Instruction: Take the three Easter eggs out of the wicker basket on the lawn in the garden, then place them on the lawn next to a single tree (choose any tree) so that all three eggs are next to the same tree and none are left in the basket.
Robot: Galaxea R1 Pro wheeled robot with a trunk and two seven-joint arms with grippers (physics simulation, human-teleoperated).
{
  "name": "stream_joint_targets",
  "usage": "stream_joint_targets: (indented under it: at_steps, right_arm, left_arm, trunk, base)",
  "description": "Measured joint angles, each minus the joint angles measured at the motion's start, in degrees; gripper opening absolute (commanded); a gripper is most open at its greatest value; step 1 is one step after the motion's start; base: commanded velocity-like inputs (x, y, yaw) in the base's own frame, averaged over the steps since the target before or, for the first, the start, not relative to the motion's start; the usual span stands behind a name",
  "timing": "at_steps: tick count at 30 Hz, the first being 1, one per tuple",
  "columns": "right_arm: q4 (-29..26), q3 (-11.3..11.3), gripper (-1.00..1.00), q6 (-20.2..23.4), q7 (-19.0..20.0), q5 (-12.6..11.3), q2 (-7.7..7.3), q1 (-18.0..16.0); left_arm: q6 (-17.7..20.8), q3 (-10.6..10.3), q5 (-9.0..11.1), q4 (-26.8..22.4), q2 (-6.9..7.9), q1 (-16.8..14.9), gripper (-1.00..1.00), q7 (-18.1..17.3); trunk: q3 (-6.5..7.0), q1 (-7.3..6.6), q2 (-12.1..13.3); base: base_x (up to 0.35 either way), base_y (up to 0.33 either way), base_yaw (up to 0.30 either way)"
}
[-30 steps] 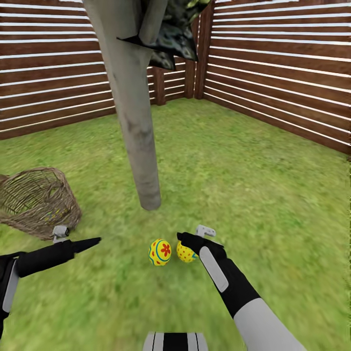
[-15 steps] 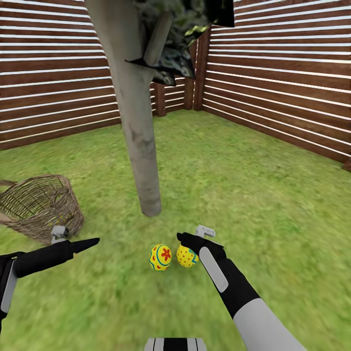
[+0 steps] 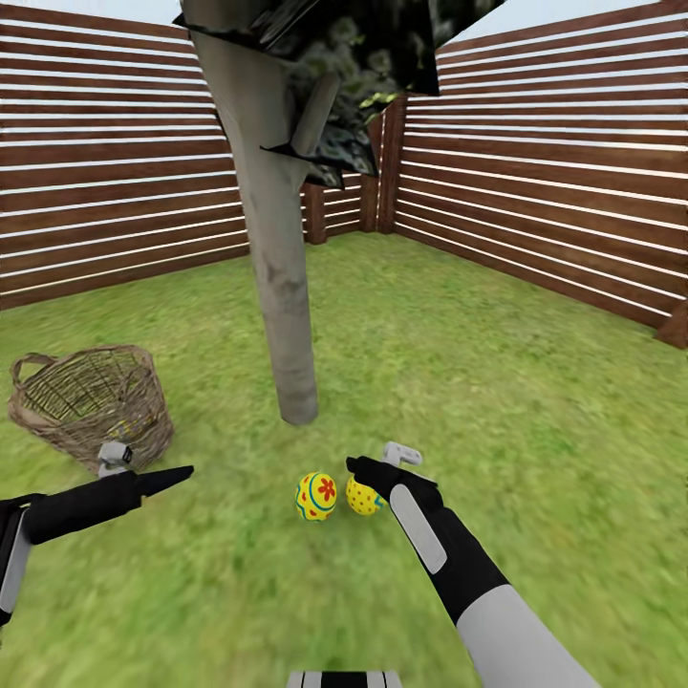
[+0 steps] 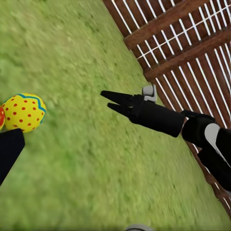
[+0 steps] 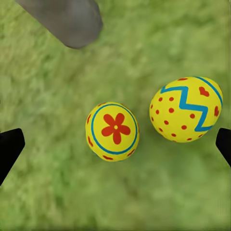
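Status: 2 of 3 eggs out, lying on the lawn by the tree; 3rd apparently not yet moved.

Left to right, head view:

1. Wicker basket: upright on grass, left of the trunk, well apart from the eggs. Loose brown weave, loop handle at rim. Faint yellow shows through the lower weave, prob. the 3rd egg, but too small to confirm. Judgement: basket not yet emptied.

2. Left gripper: hovers low over grass just in front of the basket, pointing toward the eggs. Holds nothing; the tips taper to a point in head view, and the left wrist view shows the fingers far apart, so wide open.

3. Tree: straight grey-beige trunk, dark mottled foliage at top. Fence behind.

4. Flower egg: yellow, red flower inside a blue ring, red dashes at the edge. On grass near the trunk base, robot side.

5. Zigzag egg: yellow, blue zigzag band, red dots and hearts. Just beside the flower egg, a small gap between per right wrist view.

6. Right gripper: directly over the zigzag egg, fingers spread wide, gripping nothing. Egg appears released.

Remaining: fetch the 3rd egg, set it by the same tree.
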Motion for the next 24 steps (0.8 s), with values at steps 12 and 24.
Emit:
stream_joint_targets:
  at_steps: [12,24]
  right_arm:
    - [0.01,0.04,1.0,-0.25,0.08,0.0,0.09,0.01]
    - [0.01,0.08,1.0,-0.28,0.09,0.0,0.09,0.02]
  left_arm:
    - [0.0,0.0,0.29,0.0,0.94,0.01,1.0,0.0]
    - [0.0,0.06,0.36,0.08,1.02,0.01,1.0,0.0]
  trunk:
    - [1.63,-0.31,0.16]
    - [3.54,-0.59,0.32]
  base:
    - [-0.004,0.0,0.019]
    - [-0.185,0.0,0.215]
